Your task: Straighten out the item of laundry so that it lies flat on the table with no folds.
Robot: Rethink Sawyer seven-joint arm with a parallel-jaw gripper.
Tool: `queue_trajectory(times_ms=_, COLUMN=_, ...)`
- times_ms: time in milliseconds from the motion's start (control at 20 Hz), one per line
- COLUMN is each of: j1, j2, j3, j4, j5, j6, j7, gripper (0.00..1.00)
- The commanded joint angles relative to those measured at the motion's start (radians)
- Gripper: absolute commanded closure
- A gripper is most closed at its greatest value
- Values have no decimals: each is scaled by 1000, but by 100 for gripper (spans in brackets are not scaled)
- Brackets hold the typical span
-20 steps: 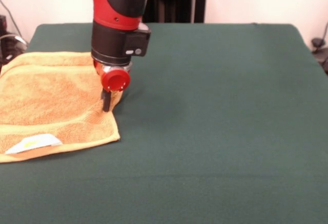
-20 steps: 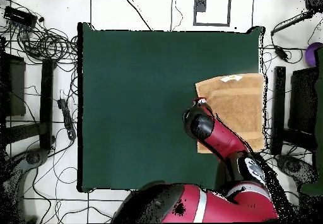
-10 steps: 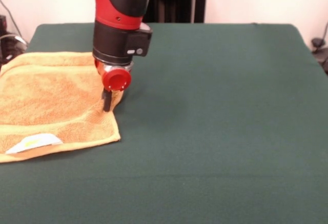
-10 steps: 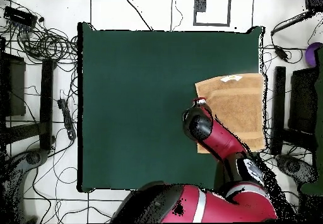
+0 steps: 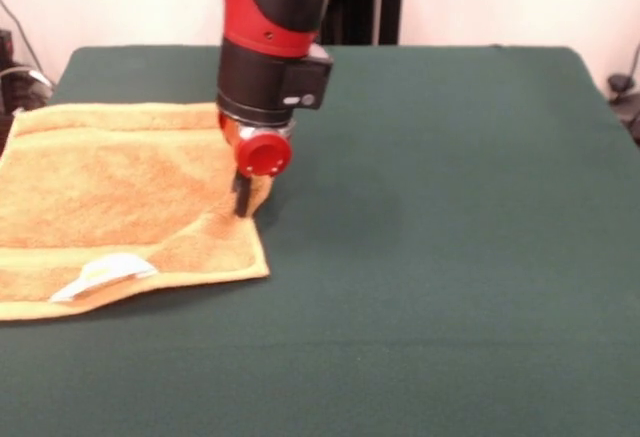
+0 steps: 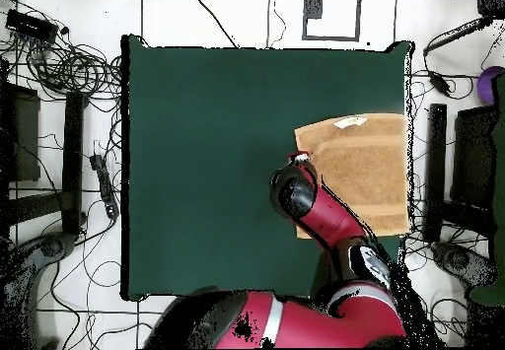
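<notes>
Green table (image 5: pixel 450 257), pale wall behind. Towel (image 5: pixel 100 197) lies at the left edge, tag (image 5: pixel 100 275) near. Gripper (image 5: pixel 241 202) pinches the towel's right edge, lifting a small peak.

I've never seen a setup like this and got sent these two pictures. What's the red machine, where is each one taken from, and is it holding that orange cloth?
The red and black machine is a robot arm; its gripper points down. One picture looks across the table, the other straight down from above. An orange-tan towel lies near one table edge, with a small white tag near its front edge. The gripper's tip pinches the towel's edge, so yes, it is holding the cloth.
</notes>
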Motion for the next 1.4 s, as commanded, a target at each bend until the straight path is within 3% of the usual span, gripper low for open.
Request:
queue_trajectory(times_ms=50, j1=95, j2=-25, j3=178, j4=166, j5=67, j6=203, j7=224, gripper=100)
queue_trajectory(times_ms=200, j1=87, j2=-12, j3=193, j4=165, j5=70, j6=168, j7=224, gripper=100)
queue_trajectory(times_ms=450, j1=12, j2=71, j3=297, j4=161, j5=37, j6=-15, j7=267, gripper=100)
queue_trajectory(times_ms=850, j1=32, j2=112, j3=329, j4=143, j5=80, j6=-108, j7=335, gripper=100)
queue_trajectory(times_ms=900, j1=50, j2=114, j3=310, j4=138, j5=92, j6=-113, j7=334, gripper=100)
queue_trajectory(times_ms=950, j1=135, j2=119, j3=217, j4=109, j5=147, j6=-64, j7=296, gripper=100)
queue_trajectory(times_ms=1000, j1=201, j2=126, j3=153, j4=96, j5=227, j6=-4, j7=288, gripper=0)
queue_trajectory(times_ms=1150, j1=209, j2=120, j3=160, j4=105, j5=277, j6=25, j7=322, gripper=0)
queue_trajectory(times_ms=1400, j1=83, j2=98, j3=376, j4=174, j5=306, j6=-95, j7=449, gripper=0)
